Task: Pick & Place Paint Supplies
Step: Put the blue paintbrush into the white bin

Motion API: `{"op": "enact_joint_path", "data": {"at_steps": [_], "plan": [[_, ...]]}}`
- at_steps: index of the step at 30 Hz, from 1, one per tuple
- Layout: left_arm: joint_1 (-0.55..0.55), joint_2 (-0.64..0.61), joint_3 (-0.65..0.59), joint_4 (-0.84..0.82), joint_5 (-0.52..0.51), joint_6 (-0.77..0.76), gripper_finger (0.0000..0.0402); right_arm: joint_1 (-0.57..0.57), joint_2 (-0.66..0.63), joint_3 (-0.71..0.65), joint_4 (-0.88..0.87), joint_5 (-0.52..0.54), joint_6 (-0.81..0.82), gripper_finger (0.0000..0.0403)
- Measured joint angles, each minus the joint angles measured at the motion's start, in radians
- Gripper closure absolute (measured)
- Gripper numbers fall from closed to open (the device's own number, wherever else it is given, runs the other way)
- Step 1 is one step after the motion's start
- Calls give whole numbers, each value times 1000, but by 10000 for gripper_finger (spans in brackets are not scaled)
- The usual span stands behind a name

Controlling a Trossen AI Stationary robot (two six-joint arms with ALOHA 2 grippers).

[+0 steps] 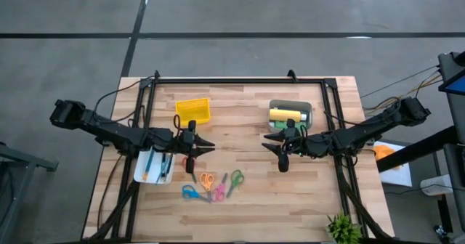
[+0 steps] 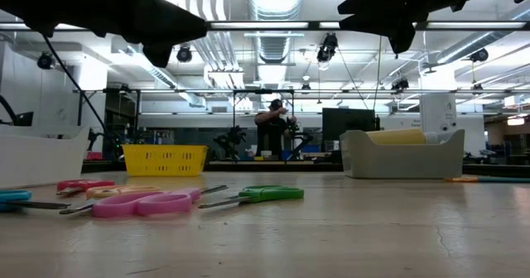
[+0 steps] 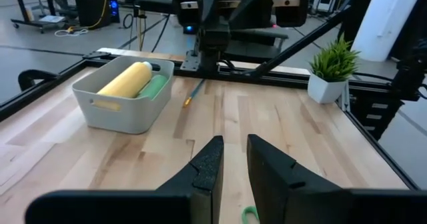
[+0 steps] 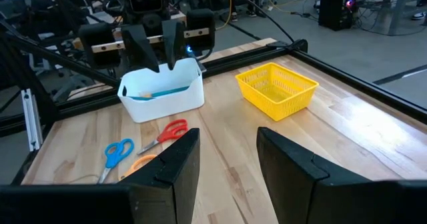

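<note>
High view is showing the yellow cylindrical paint bottle [image 1: 282, 114] and a green one lying in the grey plastic bin [image 1: 309, 112]; one orange-tipped brush [image 3: 193, 93] is waiting outside (beside it). Both left gripper [image 1: 206, 147] and right gripper [image 1: 268, 141] are hovering parted, empty.

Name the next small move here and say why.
Probably swing the right hand toward the thin orange-tipped brush lying loose on the wood beside the grey plastic bin; that hand hangs open and empty, and the brush is outside any container.
</note>
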Motion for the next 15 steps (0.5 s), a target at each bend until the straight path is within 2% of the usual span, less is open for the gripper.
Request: {"op": "enact_joint_path", "data": {"at_steps": [9, 15], "plan": [[0, 0, 0, -19, 0, 0, 331, 0, 0, 0, 0, 0, 0, 254], [0, 0, 0, -89, 0, 0, 331, 0, 0, 0, 0, 0, 0, 254]]}}
